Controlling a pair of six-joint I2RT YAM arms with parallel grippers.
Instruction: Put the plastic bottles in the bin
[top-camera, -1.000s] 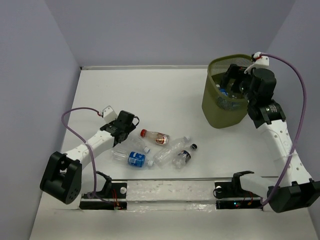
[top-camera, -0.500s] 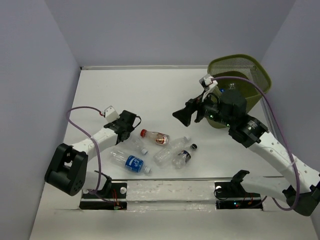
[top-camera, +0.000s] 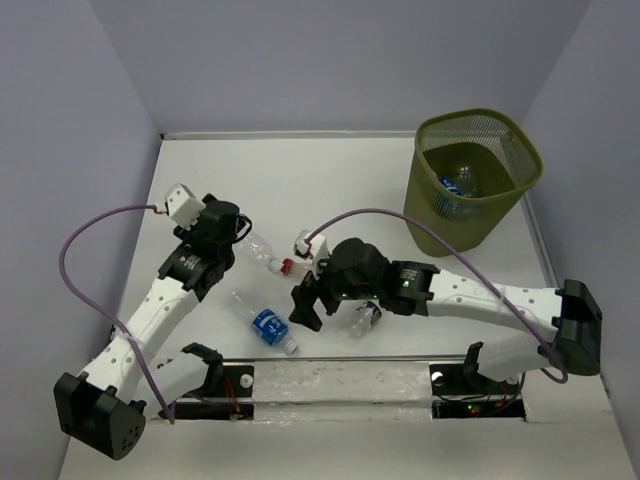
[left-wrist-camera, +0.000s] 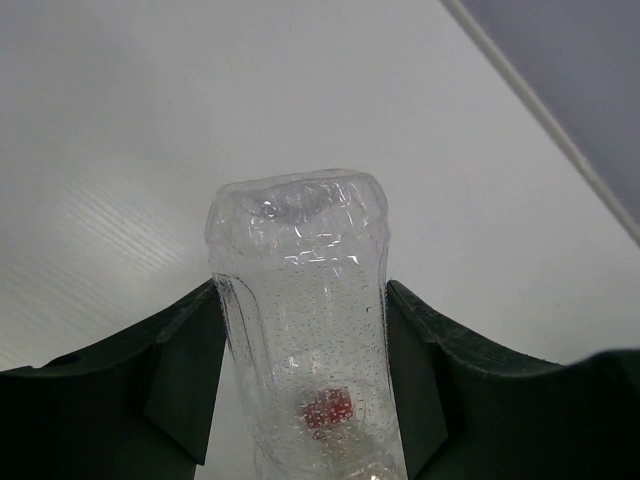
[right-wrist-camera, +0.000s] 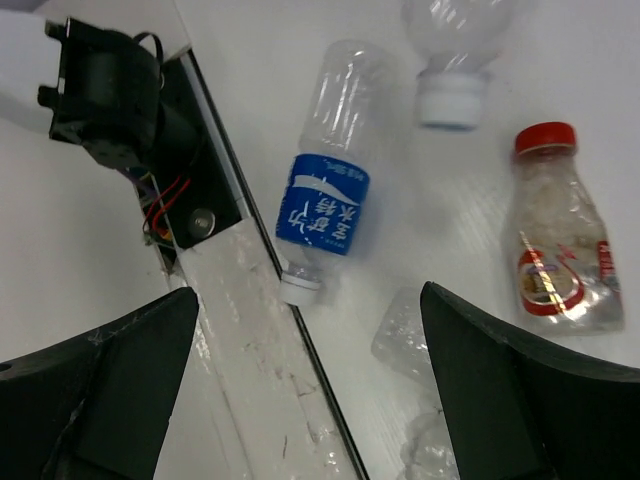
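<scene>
Left fingers (left-wrist-camera: 175, 375) clamped on clear bottle (left-wrist-camera: 300, 290); thin wall may buckle, slip before bin (top-camera: 440, 225). Right fingers (right-wrist-camera: 110, 390) spread over blue bottle (right-wrist-camera: 325, 205); both sets close, collision risk.

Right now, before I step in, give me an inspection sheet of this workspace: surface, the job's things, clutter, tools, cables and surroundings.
Surface: white tabletop, with a rail along the near edge.
Job's things: olive-green wire-mesh bin upright at the far right, bottles inside. A blue-labelled clear plastic bottle, a red-capped clear bottle and a crumpled clear bottle lie on the table.
Clutter: nothing seen.
Tools: left tool shut on a clear label-less plastic bottle; right tool open above the lying bottles.
Cables: a purple cable loops off the left arm, another off the right; red and black wires at the rail.
Surroundings: plain lavender-grey walls.
</scene>
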